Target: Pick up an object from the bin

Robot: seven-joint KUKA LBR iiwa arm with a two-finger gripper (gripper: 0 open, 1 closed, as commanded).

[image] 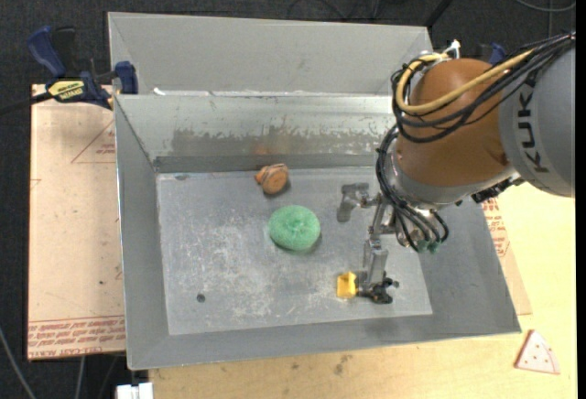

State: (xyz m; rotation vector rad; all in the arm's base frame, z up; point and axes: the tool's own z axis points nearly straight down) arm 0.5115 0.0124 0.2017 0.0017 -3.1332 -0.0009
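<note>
The arm [458, 136], with its rounded orange cover and loops of cable, leans in from the right over the grey metal bin [137, 223]. Its pincer [377, 291] is down low at the near right part of the bin floor, its tip at or just above the metal. From where I stand I cannot tell whether the pincer is released or clenched; its dark tip is too small and too tangled with its own shadow to read.

Just beside that tip, on its left, lies a small yellow block [345, 285]. It looks to be touching the pincer's end or very nearly so, though I cannot say which, and it sits flat on the floor rather than in the pincer's grip.

Up towards the middle of the bin rests a round green scrubbing pad [294, 229], well apart from the pincer. Beyond it, close to the foot of the far wall, is a small brownish-orange lump [272, 177]. A tiny dark speck [200, 298] lies alone on the left half of the floor.
</note>
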